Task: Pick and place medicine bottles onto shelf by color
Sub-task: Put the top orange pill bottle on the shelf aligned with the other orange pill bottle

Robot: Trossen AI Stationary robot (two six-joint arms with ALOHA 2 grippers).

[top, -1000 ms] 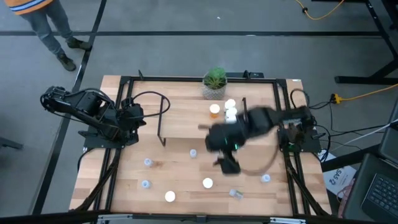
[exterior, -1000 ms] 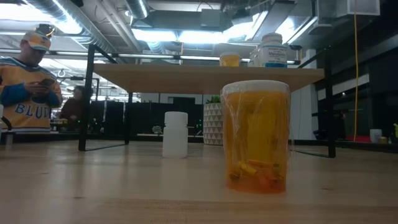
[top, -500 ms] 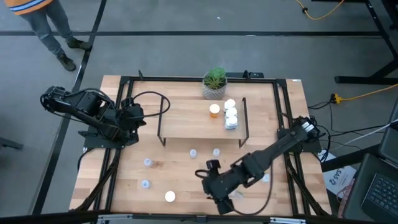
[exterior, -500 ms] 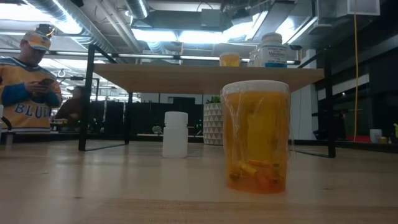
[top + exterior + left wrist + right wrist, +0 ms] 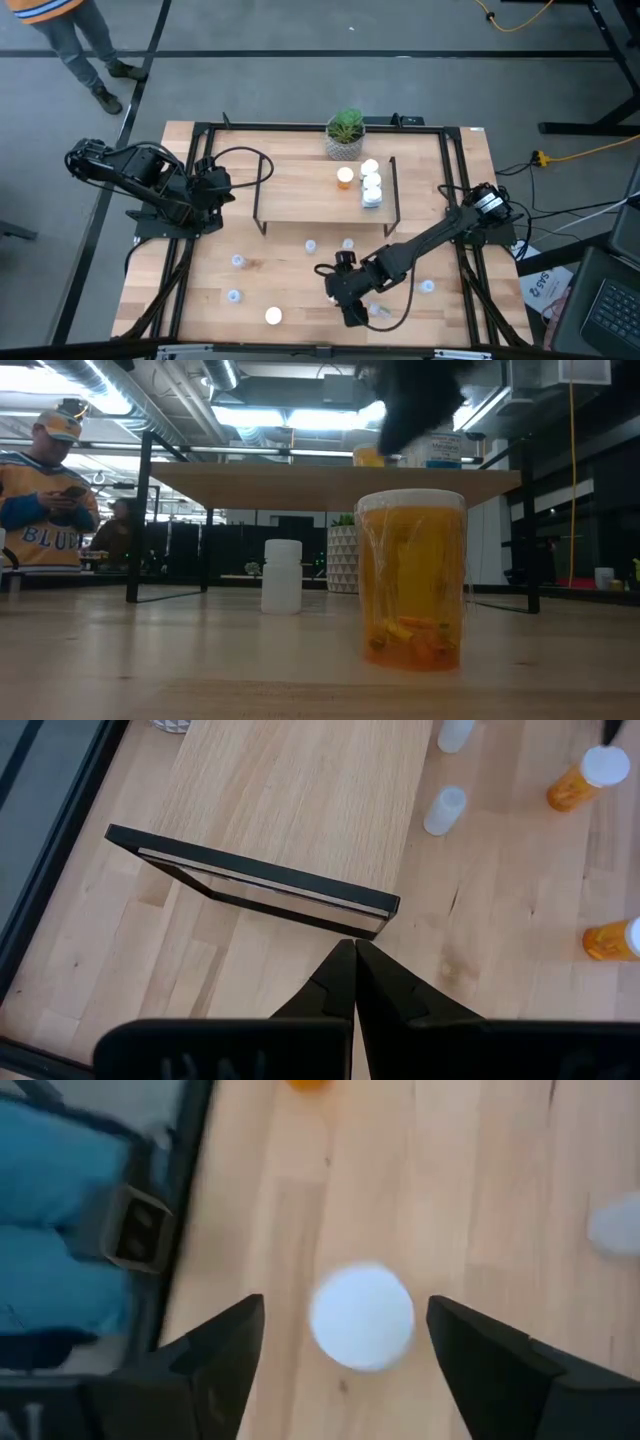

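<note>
Left gripper (image 5: 353,952) is held with its fingers pressed together, empty, parked at the table's left edge just beside the left end frame of the shelf (image 5: 300,200); the left arm waits there. On the shelf board, toward its right end, four medicine bottles are seen in the high view: a white-capped orange one (image 5: 345,177) and, just beside it, a short row of three white-topped ones (image 5: 371,183). A potted plant (image 5: 345,131) stands behind the shelf at the far edge of the table (image 5: 280,280).

On the open tabletop in front of the shelf, small clear bottles (image 5: 238,261) are scattered well apart, and a white-capped bottle (image 5: 273,316) lies near the front edge. Right gripper (image 5: 345,1345) is positioned low over the front centre of the table, fingers part open and holding nothing. A white bottle cap (image 5: 362,1316) is seen between the two fingers in the right wrist view; contact cannot be told. In the low view, an orange bottle (image 5: 412,580) stands in the foreground, with a dark blurred arm above it, and a white bottle (image 5: 282,575) farther back.
</note>
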